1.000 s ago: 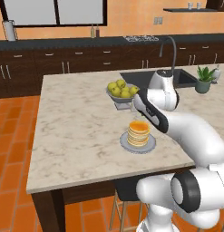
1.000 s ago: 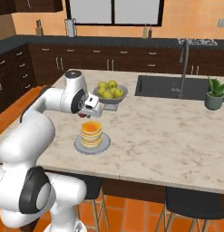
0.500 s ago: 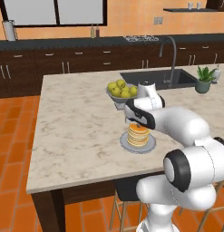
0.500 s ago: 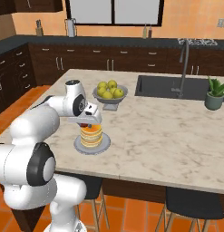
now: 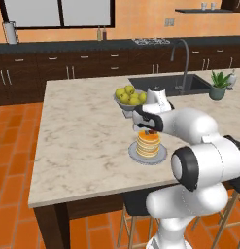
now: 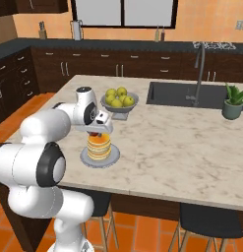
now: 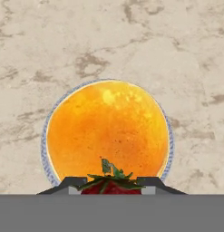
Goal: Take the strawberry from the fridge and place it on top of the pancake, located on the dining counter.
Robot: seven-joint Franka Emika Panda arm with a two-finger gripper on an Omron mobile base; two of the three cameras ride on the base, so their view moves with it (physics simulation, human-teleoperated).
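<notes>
**Operator:** I've got the claw (image 7: 111,185) right over the pancake (image 7: 108,131) now, and on the hand camera its two dark tips are clamped on the strawberry (image 7: 111,186), one on each side. I can see the green leafy cap and a bit of red between them.

**Spotter:** Where's the berry relative to the stack?

**Operator:** Above it, near one edge of the top cake, not on it. From the left base camera the strawberry (image 5: 151,131) is a red speck just over the pancake (image 5: 148,144), with the claw (image 5: 150,129) around it.

**Spotter:** And the plate?

**Operator:** The round grey plate (image 5: 134,154) sits on the marble bench (image 5: 82,141), pancake centred on it. In the hand view the plate (image 7: 44,145) shows as a thin bluish ring around the golden disc.

**Spotter:** Anything close by?

**Operator:** A bowl of yellow-green fruits (image 6: 118,100) stands just behind the stack on the right base camera. The sink (image 6: 184,93) with its curved faucet (image 6: 198,69) is further along, and a small potted plant (image 6: 233,102) stands beside the sink.
</notes>
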